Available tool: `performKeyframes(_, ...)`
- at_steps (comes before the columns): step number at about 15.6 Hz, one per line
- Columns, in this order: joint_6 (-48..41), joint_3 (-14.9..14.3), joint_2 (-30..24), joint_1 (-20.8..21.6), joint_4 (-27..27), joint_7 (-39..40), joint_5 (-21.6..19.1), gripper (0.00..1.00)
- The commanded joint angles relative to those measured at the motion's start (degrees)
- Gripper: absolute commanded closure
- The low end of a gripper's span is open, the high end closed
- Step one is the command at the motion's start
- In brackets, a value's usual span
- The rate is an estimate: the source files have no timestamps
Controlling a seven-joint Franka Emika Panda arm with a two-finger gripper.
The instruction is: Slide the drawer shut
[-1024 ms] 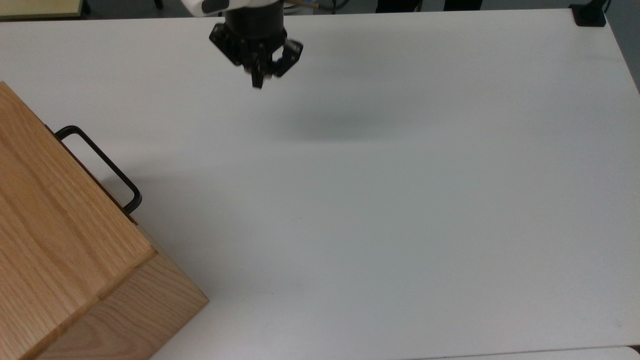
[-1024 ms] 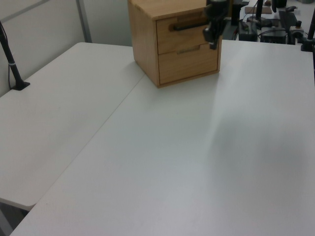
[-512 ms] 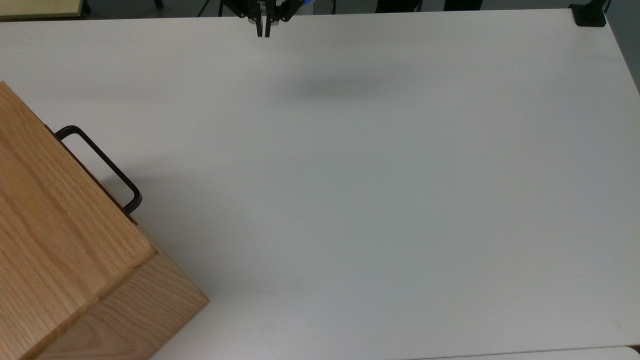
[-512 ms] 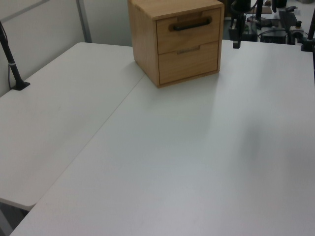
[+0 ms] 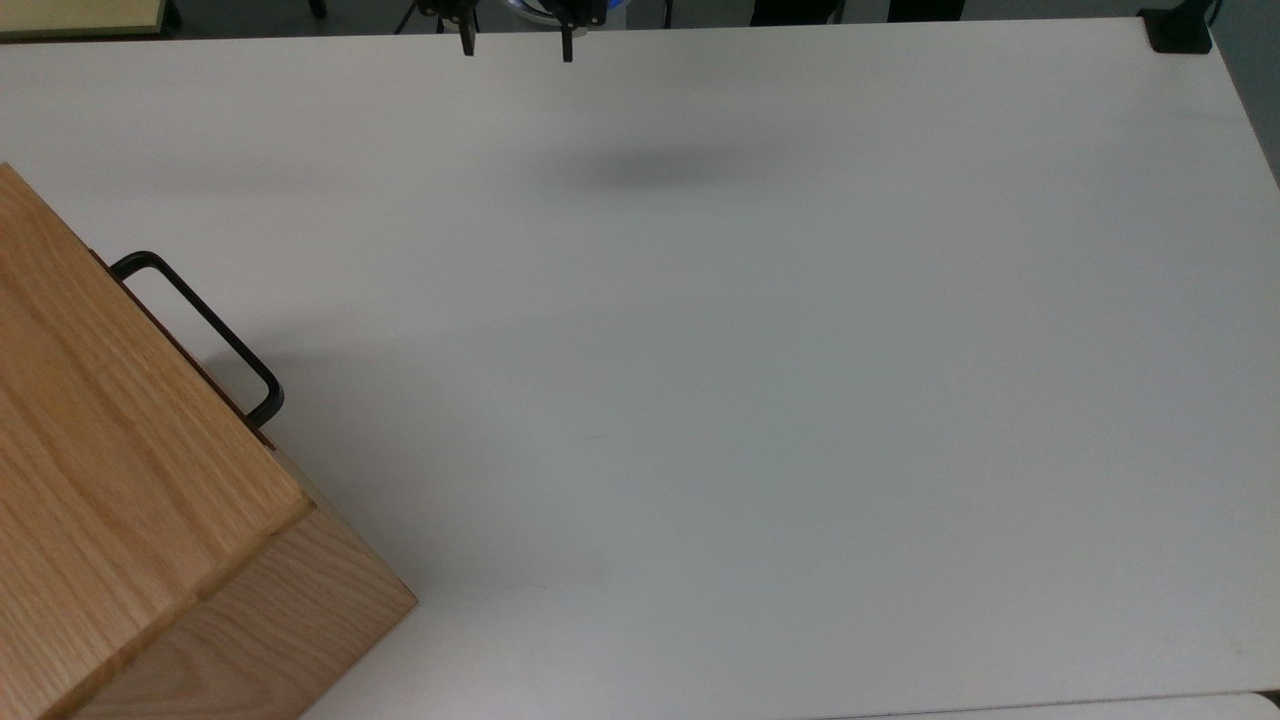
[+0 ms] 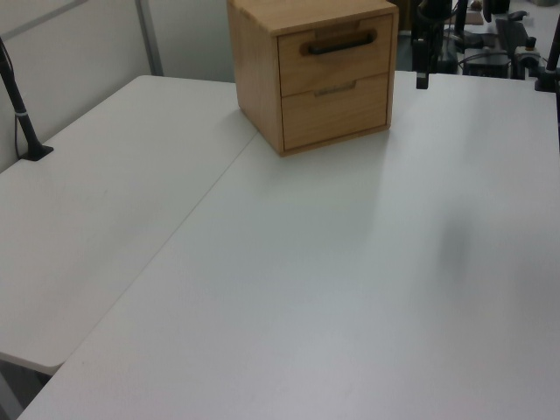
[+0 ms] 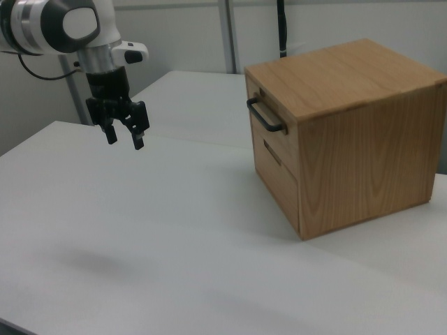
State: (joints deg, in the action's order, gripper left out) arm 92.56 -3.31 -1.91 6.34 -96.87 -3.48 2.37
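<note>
Top view, gripper (image 5: 515, 40): You see its two fingertips spread apart and empty at the far table (image 5: 800, 350) edge, well apart from the handle (image 5: 200, 330).
Top view, drawer: Only the black handle pokes out from under the cabinet (image 5: 110, 480) top at the top view's left; the drawer looks pushed in.
Left view, drawer (image 6: 335, 54): Its front sits flush with the cabinet face, so you likely have nothing left to slide; keep the arm away from the front.
Left view, contents: The drawer's inside is hidden, so you cannot tell what it holds.
Right view, gripper: It hangs above the table, jaws apart, holding nothing, towards the right view's left, well away from the cabinet.
</note>
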Motion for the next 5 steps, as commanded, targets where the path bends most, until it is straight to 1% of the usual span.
performKeyframes(1, 0.17, -1.09, -0.73, 0.95, -1.04, 0.76, -0.53, 0.0)
performKeyframes(5, -0.01, -1.09, -0.64, 0.6, -0.17, 0.76, -0.61, 0.0)
